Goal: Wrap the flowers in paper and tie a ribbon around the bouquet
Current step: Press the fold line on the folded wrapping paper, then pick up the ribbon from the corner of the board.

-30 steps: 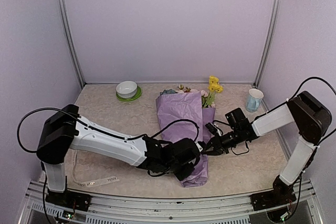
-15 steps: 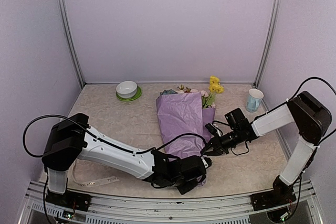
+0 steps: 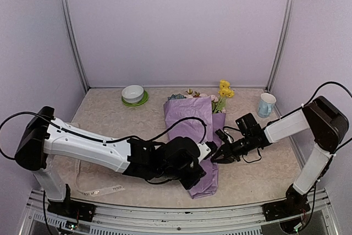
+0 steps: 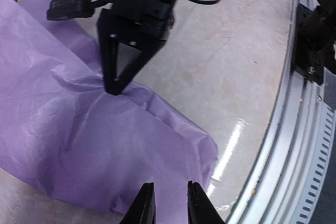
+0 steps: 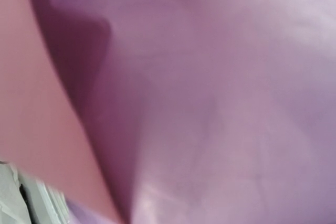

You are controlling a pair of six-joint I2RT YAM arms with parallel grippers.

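The bouquet [image 3: 190,122] lies flat on the desk [image 3: 110,119], a cone of crinkled lilac-pink paper [image 4: 73,140] with its wide end far from both jaws. The flowers [image 3: 224,89] show above that end: yellow blooms highest, with paler pink and blue heads and green leaves beside them. The tip of the closed right jaws touches a crease on the cone's right side, about midway along. The narrow end lies just under the slightly parted left jaws, with nothing between them. The ribbon [image 3: 104,191], cream-white with dark lettering, lies flat, well apart from both jaws and the cone.
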